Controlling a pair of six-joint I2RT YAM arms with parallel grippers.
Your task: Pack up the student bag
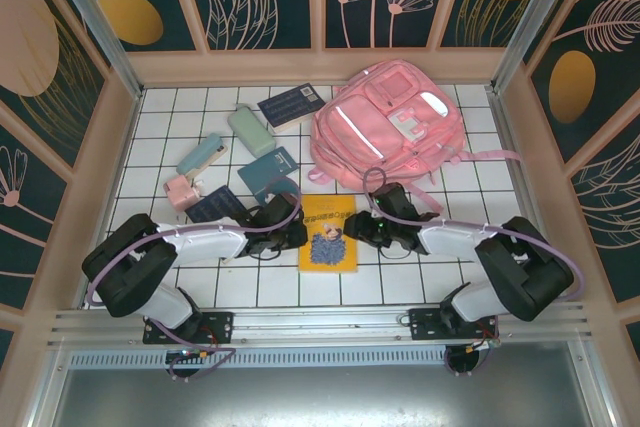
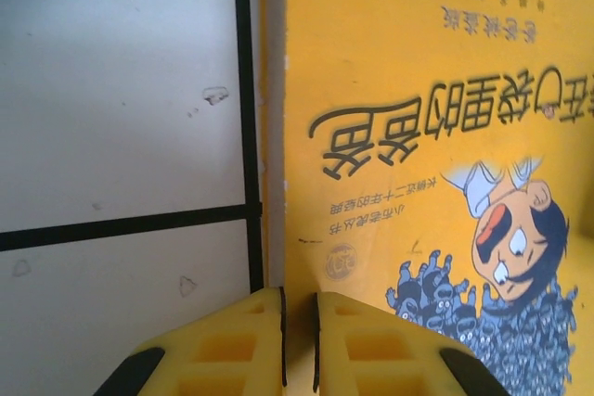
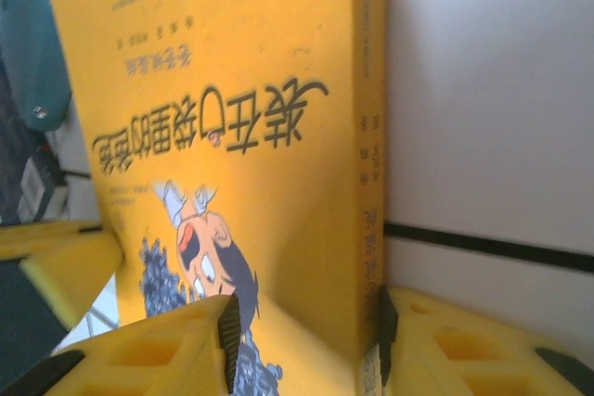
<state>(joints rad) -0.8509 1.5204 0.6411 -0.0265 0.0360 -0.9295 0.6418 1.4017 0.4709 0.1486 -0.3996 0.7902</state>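
Observation:
The student bag (image 1: 390, 127), a large pink backpack, lies at the back right of the tiled table. In front of it a yellow book (image 1: 328, 235) with a cartoon cover lies between both grippers. My left gripper (image 1: 297, 235) is at the book's left edge. Its yellow jaws (image 2: 299, 296) are pressed nearly together on that edge of the book (image 2: 418, 90). My right gripper (image 1: 356, 230) is at the right edge. It (image 3: 306, 322) straddles the spine side of the book (image 3: 241, 118), one pad against the spine and the other standing off above the cover.
Left of the bag lie a dark blue notebook (image 1: 290, 104), a pale green case (image 1: 250, 131), a teal stapler (image 1: 202, 155), a pink item (image 1: 182, 191), a teal book (image 1: 268, 171) and another dark notebook (image 1: 215, 205). Patterned walls close in the table.

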